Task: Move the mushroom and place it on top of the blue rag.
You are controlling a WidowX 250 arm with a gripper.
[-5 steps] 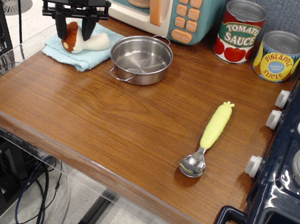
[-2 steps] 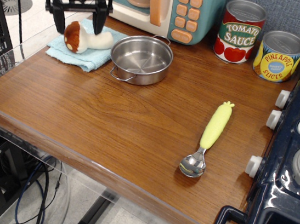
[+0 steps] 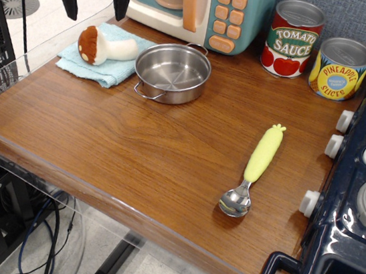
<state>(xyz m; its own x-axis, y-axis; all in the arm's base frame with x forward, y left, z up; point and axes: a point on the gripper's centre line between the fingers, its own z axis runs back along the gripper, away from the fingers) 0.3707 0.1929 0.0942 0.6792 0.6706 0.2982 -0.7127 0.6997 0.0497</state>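
The mushroom (image 3: 105,46), with a reddish-brown cap and a cream stem, lies on its side on the light blue rag (image 3: 92,64) at the table's far left. My gripper (image 3: 96,5) hangs well above them, open and empty, its two black fingers (image 3: 71,3) spread wide. It touches neither the mushroom nor the rag.
A steel pot (image 3: 172,72) stands just right of the rag. A toy microwave (image 3: 198,7) is behind it. A tomato sauce can (image 3: 292,38) and a pineapple can (image 3: 340,68) stand at the back right. A yellow-handled spoon (image 3: 254,168) lies mid-right. A toy stove (image 3: 357,200) borders the right edge.
My gripper let go of the mushroom and rose straight up, away from it. The mushroom now rests on the rag.
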